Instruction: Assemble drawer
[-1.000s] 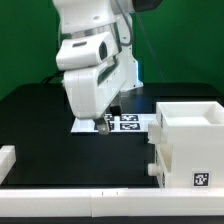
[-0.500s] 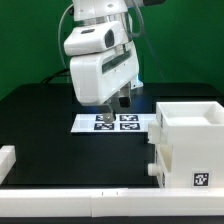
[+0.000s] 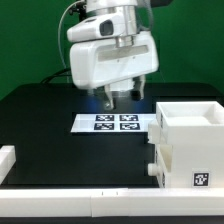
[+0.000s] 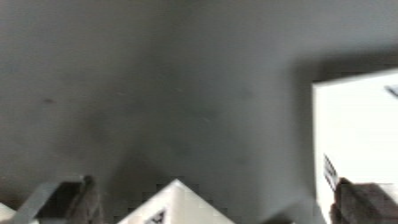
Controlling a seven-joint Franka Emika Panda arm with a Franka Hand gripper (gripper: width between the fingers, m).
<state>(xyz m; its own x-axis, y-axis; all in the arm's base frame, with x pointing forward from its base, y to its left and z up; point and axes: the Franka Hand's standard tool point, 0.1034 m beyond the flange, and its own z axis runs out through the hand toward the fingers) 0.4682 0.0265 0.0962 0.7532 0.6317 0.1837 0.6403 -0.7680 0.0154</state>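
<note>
The drawer's tall white box shell (image 3: 186, 143) stands at the exterior view's right, open side up, with a tag low on its front. My gripper (image 3: 121, 96) hangs in the air above the marker board (image 3: 115, 122), to the left of the shell. It is open and empty. In the wrist view the two dark fingers (image 4: 61, 201) stand wide apart over the black table. A white corner bearing a tag (image 4: 178, 207) lies between them, and a large white surface (image 4: 359, 125) fills one side. A knobbed tray shows at the shell's lower left.
A low white part (image 3: 7, 160) is cut off at the exterior view's left edge. A white rail (image 3: 90, 204) runs along the front of the black table (image 3: 50, 130). A green wall stands behind.
The gripper has risen from just above the marker board and moved toward the exterior view's right. It stays open and empty. The box shell has not moved.
</note>
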